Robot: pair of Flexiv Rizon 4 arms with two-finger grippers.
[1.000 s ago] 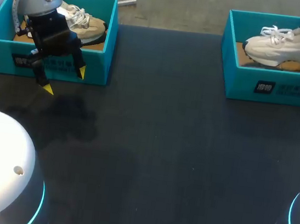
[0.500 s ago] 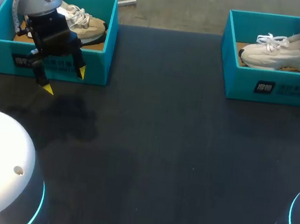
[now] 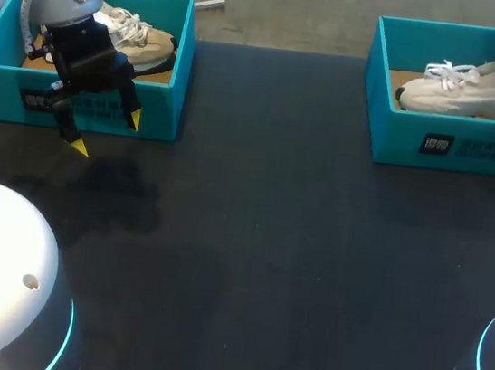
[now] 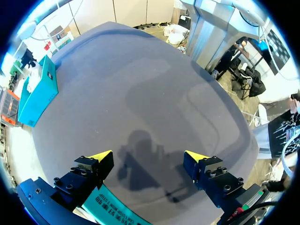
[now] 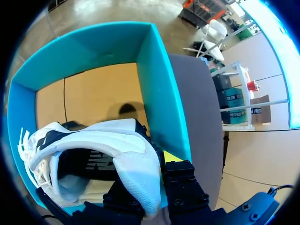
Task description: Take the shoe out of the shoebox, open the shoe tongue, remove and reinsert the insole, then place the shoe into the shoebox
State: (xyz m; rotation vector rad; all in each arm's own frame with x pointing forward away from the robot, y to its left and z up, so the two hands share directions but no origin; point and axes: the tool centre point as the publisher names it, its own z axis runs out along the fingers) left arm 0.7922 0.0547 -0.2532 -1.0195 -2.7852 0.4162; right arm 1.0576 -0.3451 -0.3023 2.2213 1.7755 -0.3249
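My right gripper (image 5: 157,164) clamps the white shoe (image 5: 108,140) by its heel inside the far-right shoebox (image 5: 159,93); I should keep the sole level, clear of the walls. My left gripper (image 4: 147,159) hangs open, empty.

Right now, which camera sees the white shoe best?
The right wrist view: the white shoe is close up, opening and laces clear, inside the teal shoebox. The head view shows it small, half hidden by the box wall. The left wrist view shows only a far-off box, the shoe too small to tell.
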